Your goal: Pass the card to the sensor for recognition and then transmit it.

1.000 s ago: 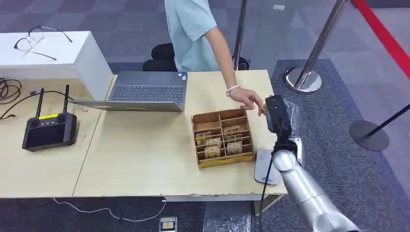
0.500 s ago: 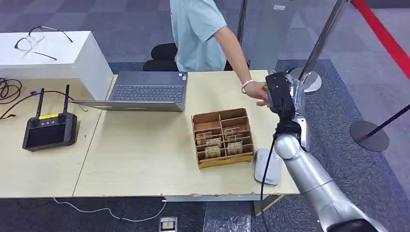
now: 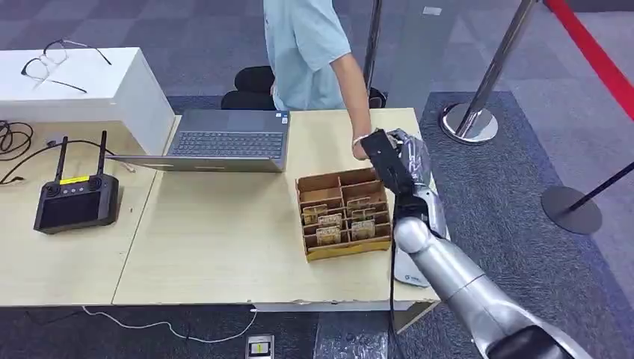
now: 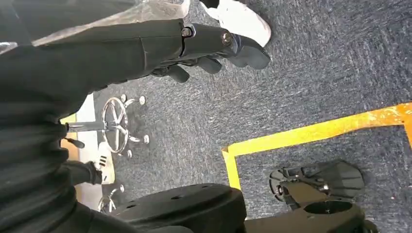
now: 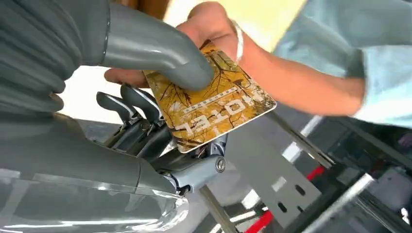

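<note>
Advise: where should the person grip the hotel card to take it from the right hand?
Probably the free printed end of the card, pinched face to back from the side opposite the right hand, whose thumb presses the other end against its fingers.

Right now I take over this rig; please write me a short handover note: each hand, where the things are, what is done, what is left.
Right hand: raised over the table's far right side, thumb pressing the card against its fingers. A person's hand is also on the card.
Left hand: hangs low over the carpet, holds nothing, fingers curled.
Box of cards: on the table, mid right.
Sensor: flat pad at the table's near right edge, partly behind the right arm.
Done: card is up at the person.
Left: whether the scan happened cannot be told; complete the handover and let go.
</note>
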`<state>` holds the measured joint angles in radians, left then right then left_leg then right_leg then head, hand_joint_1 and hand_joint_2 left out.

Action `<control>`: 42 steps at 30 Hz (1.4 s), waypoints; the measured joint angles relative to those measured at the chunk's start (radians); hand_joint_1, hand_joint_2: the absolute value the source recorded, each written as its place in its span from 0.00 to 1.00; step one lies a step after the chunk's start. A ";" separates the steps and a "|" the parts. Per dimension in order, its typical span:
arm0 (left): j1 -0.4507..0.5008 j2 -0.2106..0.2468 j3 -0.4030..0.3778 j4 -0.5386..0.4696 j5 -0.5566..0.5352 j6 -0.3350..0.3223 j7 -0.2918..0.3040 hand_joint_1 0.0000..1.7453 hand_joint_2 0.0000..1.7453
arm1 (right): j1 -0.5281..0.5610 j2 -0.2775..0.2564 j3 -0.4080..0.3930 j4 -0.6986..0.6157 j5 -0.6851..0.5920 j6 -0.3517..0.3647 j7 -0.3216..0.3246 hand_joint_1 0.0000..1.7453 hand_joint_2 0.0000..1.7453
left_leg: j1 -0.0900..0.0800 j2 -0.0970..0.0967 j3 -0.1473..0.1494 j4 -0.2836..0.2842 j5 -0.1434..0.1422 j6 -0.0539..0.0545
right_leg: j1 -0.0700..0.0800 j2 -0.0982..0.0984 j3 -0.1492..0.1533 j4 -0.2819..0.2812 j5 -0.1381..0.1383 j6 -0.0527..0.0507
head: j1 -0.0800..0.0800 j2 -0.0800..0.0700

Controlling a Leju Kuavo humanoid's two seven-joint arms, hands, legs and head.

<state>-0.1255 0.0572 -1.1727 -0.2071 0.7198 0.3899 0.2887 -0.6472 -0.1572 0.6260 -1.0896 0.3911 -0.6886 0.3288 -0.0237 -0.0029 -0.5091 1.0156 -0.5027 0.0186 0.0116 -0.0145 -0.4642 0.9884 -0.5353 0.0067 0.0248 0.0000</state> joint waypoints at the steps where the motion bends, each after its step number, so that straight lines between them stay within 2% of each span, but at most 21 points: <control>1: 0.000 0.000 -0.001 0.000 0.000 0.000 0.002 0.00 1.00 | 0.004 0.000 0.003 0.005 -0.003 -0.001 0.000 0.36 1.00 | 0.000 0.000 0.000 0.000 0.000 0.000 | 0.000 0.000 0.000 0.000 0.000 0.000 | 0.000 0.000; 2: 0.001 0.000 -0.001 0.000 0.000 0.000 0.002 0.00 1.00 | 0.006 0.000 0.007 0.013 -0.004 -0.003 -0.002 0.00 1.00 | 0.000 0.000 -0.001 0.000 0.000 0.000 | 0.000 0.000 0.000 0.000 0.000 0.000 | 0.000 0.000; 12: 0.002 0.000 -0.004 0.000 0.003 -0.005 0.009 0.00 1.00 | 0.029 -0.002 0.024 0.017 0.076 -0.007 0.022 0.00 1.00 | 0.000 0.000 0.000 0.001 0.000 0.000 | 0.000 0.000 0.000 0.000 0.000 0.000 | 0.000 0.000; 16: 0.002 -0.001 -0.004 0.000 0.005 -0.003 0.002 0.00 1.00 | 0.051 -0.002 0.011 -0.042 0.093 -0.008 0.016 0.00 1.00 | 0.000 0.000 0.000 0.001 0.000 0.000 | 0.000 0.000 0.000 0.000 0.000 0.000 | 0.000 0.000; 20: 0.003 -0.003 -0.004 0.000 0.014 0.002 -0.005 0.00 1.00 | 0.073 -0.003 0.005 -0.121 0.053 -0.008 0.011 0.00 1.00 | 0.000 0.000 0.000 0.001 0.000 0.000 | 0.000 0.000 -0.001 0.000 0.000 0.000 | 0.000 0.000; 30: 0.005 -0.006 -0.003 0.000 0.031 0.009 -0.006 0.00 1.00 | 0.131 -0.032 0.010 -0.306 0.075 -0.001 0.084 0.00 1.00 | 0.000 0.001 0.000 0.001 0.000 0.000 | 0.000 0.000 0.000 0.000 0.000 0.000 | 0.000 0.000; 36: 0.006 -0.006 0.002 0.000 0.048 0.018 -0.016 0.00 1.00 | 0.162 -0.061 0.017 -0.376 0.104 0.037 0.133 0.00 1.00 | 0.000 0.001 0.000 0.001 0.000 0.000 | 0.000 0.000 0.000 0.000 0.000 0.000 | 0.000 0.000; 39: 0.006 -0.008 0.008 0.000 0.058 0.017 -0.012 0.00 1.00 | 0.178 -0.083 0.021 -0.399 0.145 0.100 0.183 0.00 1.00 | 0.000 0.000 0.000 0.001 0.000 0.000 | 0.000 0.000 0.000 0.000 0.000 0.000 | 0.000 0.000; 42: 0.007 -0.008 0.010 0.000 0.061 0.014 0.002 0.00 1.00 | 0.200 -0.111 0.027 -0.421 0.175 0.142 0.204 0.00 1.00 | 0.000 0.000 0.000 0.001 0.000 0.000 | 0.000 0.000 0.000 0.000 0.000 0.000 | 0.000 0.000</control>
<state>-0.1184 0.0488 -1.1631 -0.2071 0.7805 0.4040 0.2903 -0.4467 -0.2681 0.6531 -1.5103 0.5657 -0.5471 0.5333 -0.0239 -0.0026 -0.5094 1.0165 -0.5028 0.0186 0.0114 -0.0143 -0.4645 0.9881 -0.5352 0.0068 0.0248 0.0000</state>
